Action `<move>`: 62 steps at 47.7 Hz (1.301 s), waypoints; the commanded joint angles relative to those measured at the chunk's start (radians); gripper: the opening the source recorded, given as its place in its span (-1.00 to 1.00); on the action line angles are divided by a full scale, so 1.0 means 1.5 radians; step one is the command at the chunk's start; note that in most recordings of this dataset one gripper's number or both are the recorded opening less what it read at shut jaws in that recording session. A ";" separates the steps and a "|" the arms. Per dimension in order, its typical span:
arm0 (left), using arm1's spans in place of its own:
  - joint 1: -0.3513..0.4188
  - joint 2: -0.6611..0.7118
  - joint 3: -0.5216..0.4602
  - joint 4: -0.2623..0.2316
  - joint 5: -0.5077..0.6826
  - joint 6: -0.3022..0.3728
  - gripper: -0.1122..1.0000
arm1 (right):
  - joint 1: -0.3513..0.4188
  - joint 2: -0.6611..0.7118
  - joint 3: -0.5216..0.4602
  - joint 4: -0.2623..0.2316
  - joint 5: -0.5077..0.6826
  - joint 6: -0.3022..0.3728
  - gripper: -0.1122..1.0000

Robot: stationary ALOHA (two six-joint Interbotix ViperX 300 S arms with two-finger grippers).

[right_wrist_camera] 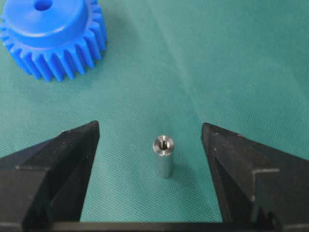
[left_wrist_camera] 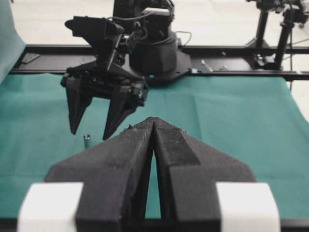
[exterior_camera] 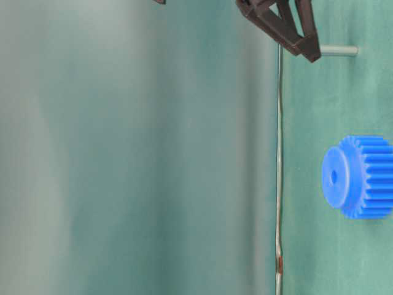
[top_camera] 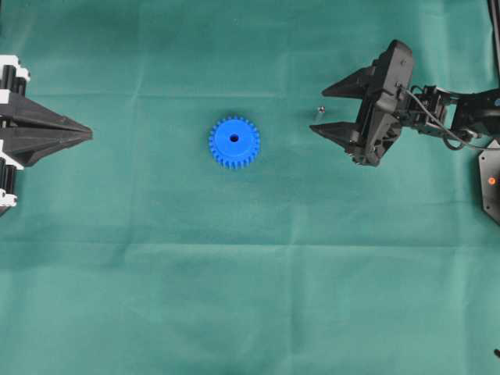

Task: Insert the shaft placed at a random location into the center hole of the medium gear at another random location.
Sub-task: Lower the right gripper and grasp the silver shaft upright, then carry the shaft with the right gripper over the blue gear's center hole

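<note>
Jaws spread wide, my right gripper straddles the upright shaft untouched, near the blue medium gear; left gripper pressed together.

The cloth on the counter is showing a deep green all over, with faint lighter fold lines crossing it. The medium gear is shining bright blue, and its teeth are making a ring of little blue ridges with darker blue gaps. The center hole is looking like a small dark dot. The shaft is gleaming silvery grey, with a dark spot in its top end. The right gripper is looking black, and so are its jaws. The left gripper is showing black too, with white blocks behind it.
</note>
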 commanded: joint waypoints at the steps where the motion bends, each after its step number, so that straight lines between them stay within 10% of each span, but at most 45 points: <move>1: 0.001 0.006 -0.015 0.001 -0.004 -0.001 -0.79 | -0.003 0.003 -0.005 0.003 -0.010 0.008 0.72; 15: 0.001 0.005 -0.015 0.001 -0.004 -0.001 -0.79 | -0.003 0.009 -0.005 0.003 -0.013 0.008 0.54; 27: 0.001 0.005 -0.015 0.002 -0.004 0.000 -0.79 | -0.003 0.009 -0.005 0.003 -0.017 0.007 -0.55; 45: 0.000 0.006 -0.015 0.002 -0.004 0.000 -0.79 | -0.003 -0.004 -0.013 0.003 -0.003 0.007 -0.56; 62: 0.001 0.005 -0.015 0.002 -0.004 0.002 -0.79 | -0.003 -0.127 -0.067 0.002 0.183 0.004 -0.56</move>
